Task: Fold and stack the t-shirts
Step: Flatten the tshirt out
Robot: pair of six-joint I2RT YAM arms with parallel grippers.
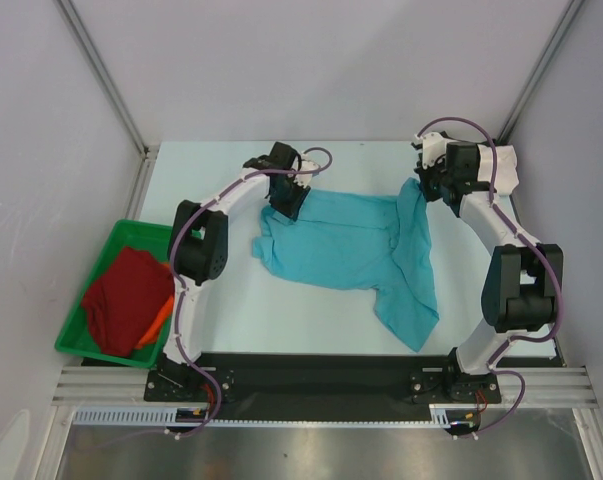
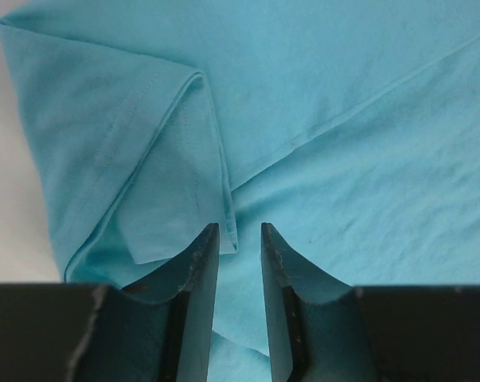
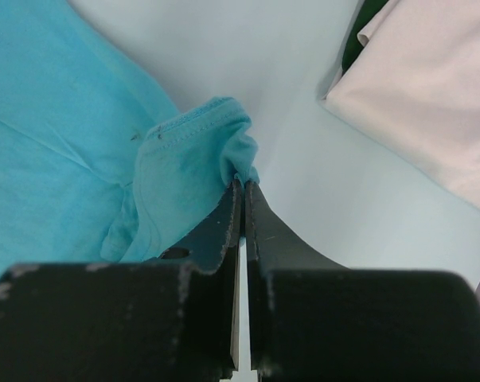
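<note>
Pale table (image 1: 281, 320) (grey walls (image 1: 311, 60) around) carries a turquoise t-shirt (image 1: 341, 240).

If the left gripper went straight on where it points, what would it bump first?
Probably the turquoise t-shirt: its folded edge lies right ahead of the left gripper, though depth is unclear.
</note>
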